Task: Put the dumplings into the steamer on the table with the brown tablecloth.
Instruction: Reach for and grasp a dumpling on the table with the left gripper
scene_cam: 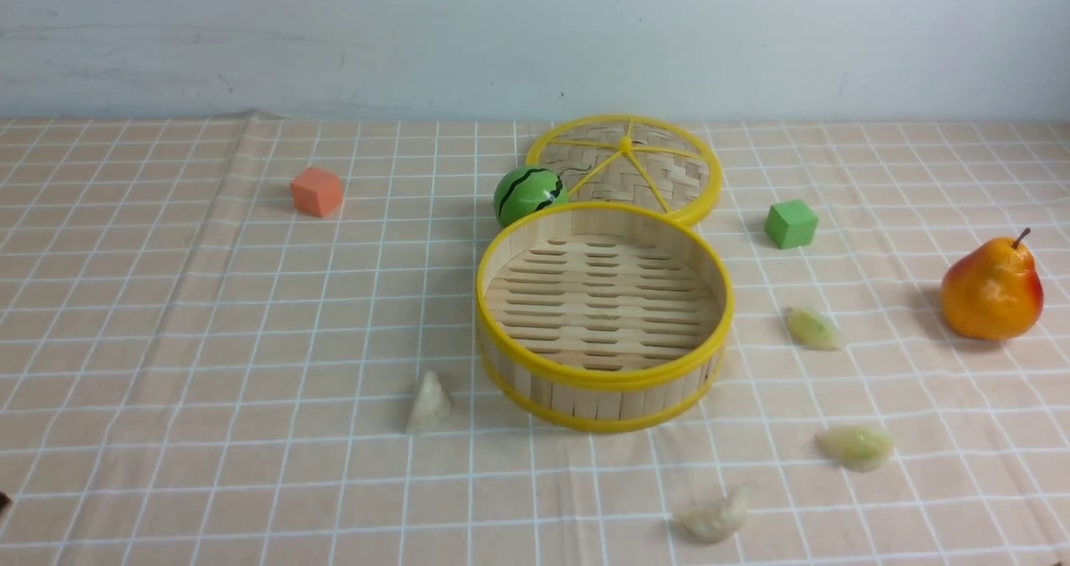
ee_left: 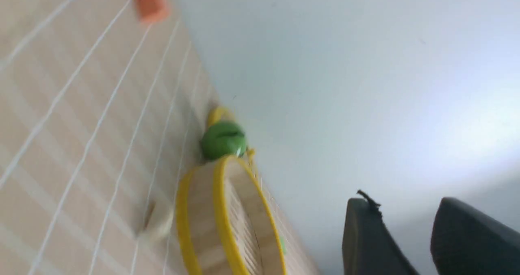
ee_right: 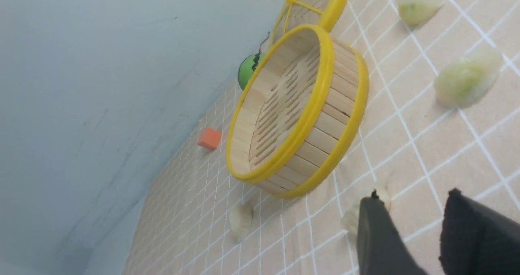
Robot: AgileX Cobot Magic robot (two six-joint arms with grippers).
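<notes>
The steamer (scene_cam: pixel 602 379) sits in the middle of the table (scene_cam: pixel 125 466) on the brown tablecloth (scene_cam: pixel 209 315). Its slotted floor is bare, and all 4 dumplings are out on the cloth.

Near to far:
- The nearest dumpling (scene_cam: pixel 715 514) is by the near edge, a bit right of centre.
- The next dumpling (scene_cam: pixel 855 446) is slightly farther back, more toward the right edge.
- The left dumpling (scene_cam: pixel 429 403) is just beside the steamer's near-left wall.
- The farthest dumpling (scene_cam: pixel 812 328) is off the steamer's right side, close but apart.

Other stuff: a pear (scene_cam: pixel 992 290) near the right edge and a green cube (scene_cam: pixel 790 223) behind the farthest dumpling. A watermelon ball (scene_cam: pixel 528 194) sits right behind the steamer's far-left rim. An orange cube (scene_cam: pixel 317 191) is toward the far-left corner. The woven lid (scene_cam: pixel 627 165) lies flat behind the steamer by the far edge.

The right gripper (ee_right: pixel 426 242) has its jaws spread and holds nothing. In its wrist view the nearest dumpling peeks out from behind 1 finger (ee_right: pixel 378 234), not between them. The left gripper (ee_left: pixel 418 242) also has its jaws apart and empty. That view is blurry, with the steamer and left dumpling well away from it.
</notes>
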